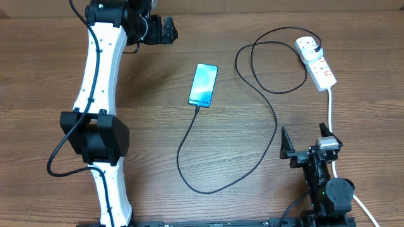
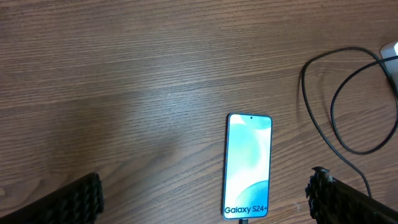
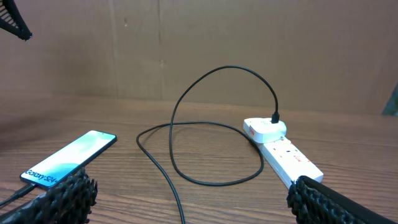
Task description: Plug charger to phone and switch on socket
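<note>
The phone point(image 1: 203, 85) lies face up mid-table, its cyan screen lit point(image 2: 249, 165) point(image 3: 71, 155). The charger point(image 1: 277, 126), a thin black cable, runs from the phone's near short edge, where a dark connector tip meets it. It loops wide and ends at a plug in the far outlet of the socket point(image 1: 319, 63) point(image 3: 286, 155). I cannot tell how the socket's switch stands. My left gripper point(image 1: 170, 29) point(image 2: 205, 182) hovers open, up and left of the phone. My right gripper point(image 1: 305, 140) point(image 3: 191, 185) is open near the front edge, below the socket, holding nothing.
The left arm's white links point(image 1: 95, 82) stretch down the table's left side. The socket's white cord point(image 1: 331, 107) runs toward the front, passing close beside the right gripper. A brown wall point(image 3: 249, 37) backs the table.
</note>
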